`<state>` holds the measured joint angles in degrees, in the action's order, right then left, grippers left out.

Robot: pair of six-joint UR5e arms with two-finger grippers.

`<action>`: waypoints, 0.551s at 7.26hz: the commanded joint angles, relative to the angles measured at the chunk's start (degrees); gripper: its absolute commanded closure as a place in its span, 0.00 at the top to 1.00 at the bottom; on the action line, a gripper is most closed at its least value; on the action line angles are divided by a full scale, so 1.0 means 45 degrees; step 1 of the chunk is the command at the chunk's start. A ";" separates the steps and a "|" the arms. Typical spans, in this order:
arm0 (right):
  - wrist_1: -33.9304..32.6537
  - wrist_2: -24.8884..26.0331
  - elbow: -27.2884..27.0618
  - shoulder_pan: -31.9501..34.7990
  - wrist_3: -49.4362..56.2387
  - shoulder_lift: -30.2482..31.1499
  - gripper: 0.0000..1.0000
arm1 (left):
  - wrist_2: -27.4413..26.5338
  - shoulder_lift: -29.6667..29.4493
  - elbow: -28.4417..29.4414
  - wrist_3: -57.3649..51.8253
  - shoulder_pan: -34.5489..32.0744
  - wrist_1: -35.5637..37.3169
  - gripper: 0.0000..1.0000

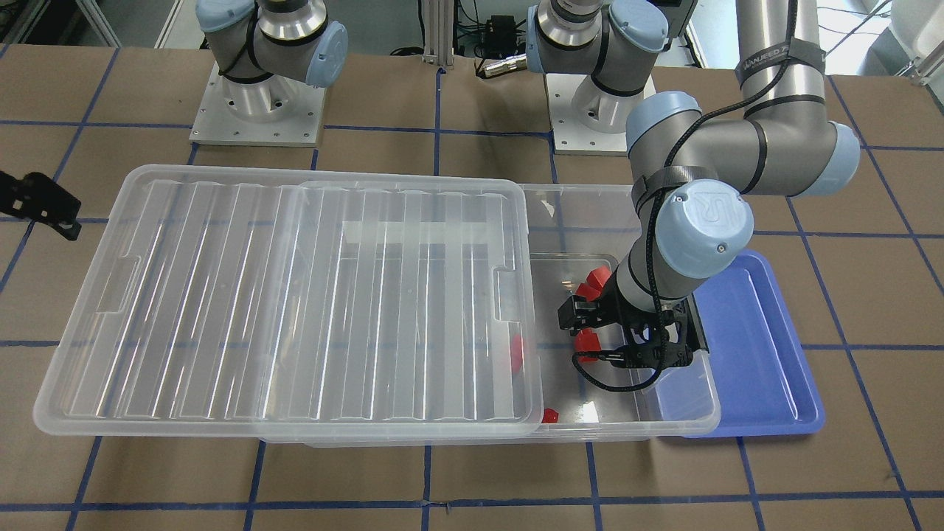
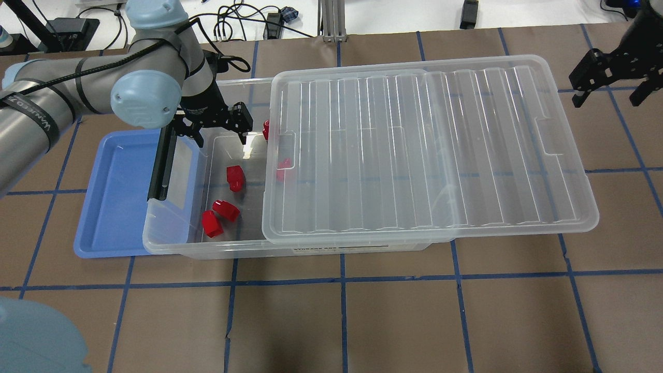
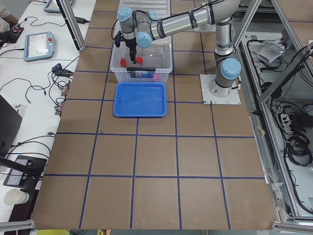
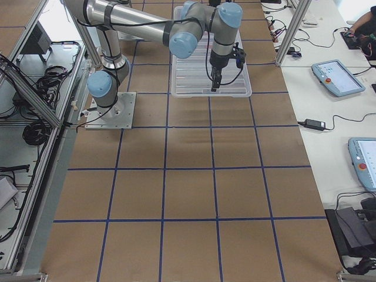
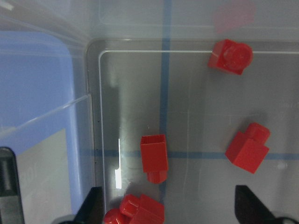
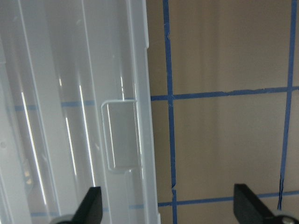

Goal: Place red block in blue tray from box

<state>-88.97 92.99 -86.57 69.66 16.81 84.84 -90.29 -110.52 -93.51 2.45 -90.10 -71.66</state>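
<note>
Poised, left gripper (image 5: 170, 210) spread wide and empty, over the red block (image 5: 154, 156) at centre frame; lid (image 2: 414, 145) offset right to bare the box (image 2: 207, 246).

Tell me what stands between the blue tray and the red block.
In the overhead exterior view, the clear end wall of the box, with its black latch bar, separates the blue tray from the red block.
</note>
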 commanded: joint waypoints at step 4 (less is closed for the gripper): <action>0.0611 0.0077 -0.0136 0.0009 -0.0083 0.0600 1.00 | -0.0033 -0.0829 -0.1091 0.1265 0.0003 0.1413 1.00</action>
<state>-86.31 92.75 -87.08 69.76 16.36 87.54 -90.56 -113.13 -96.84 5.19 -90.06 -65.96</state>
